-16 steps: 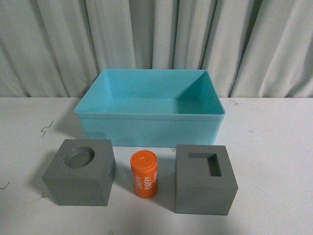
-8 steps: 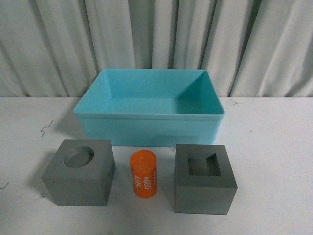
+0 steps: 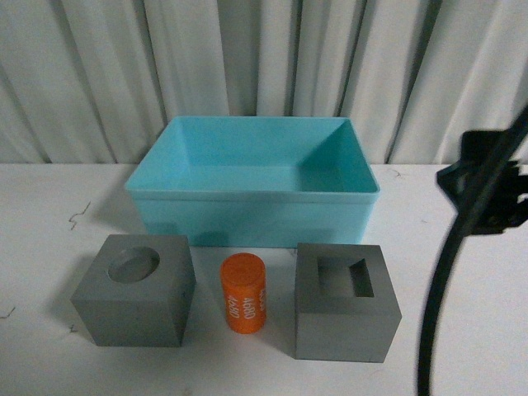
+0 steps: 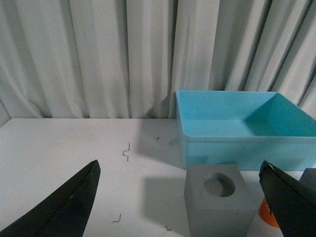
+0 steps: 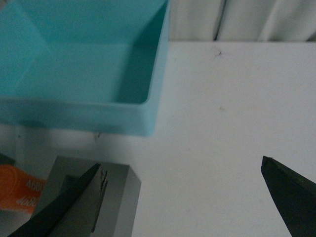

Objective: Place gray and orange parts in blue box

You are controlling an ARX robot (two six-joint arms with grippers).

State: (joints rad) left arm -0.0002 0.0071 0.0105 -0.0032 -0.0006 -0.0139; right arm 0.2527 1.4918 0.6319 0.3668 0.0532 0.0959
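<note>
Lower frame, front view: two gray cubes, the round-recess cube (image 3: 134, 299) at left and the slotted cube (image 3: 345, 304) at right. One orange cylinder (image 3: 243, 293) stands upright between them, touching neither. Behind, at centre, is one blue box (image 3: 252, 216). The blurred right arm (image 3: 483, 186) hangs at the right edge. The right gripper (image 5: 181, 163) and left gripper (image 4: 178, 165) are both spread wide.

blue box (image 3: 247, 221): smooth plastic | round-recess cube (image 3: 132, 313): matte | slot cube (image 3: 346, 330): matte | orange cylinder (image 3: 243, 304): smooth | curtain (image 3: 247, 58): cloth

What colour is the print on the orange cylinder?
White, reading "4680" on the orange cylinder; it shows best in the front view.
</note>
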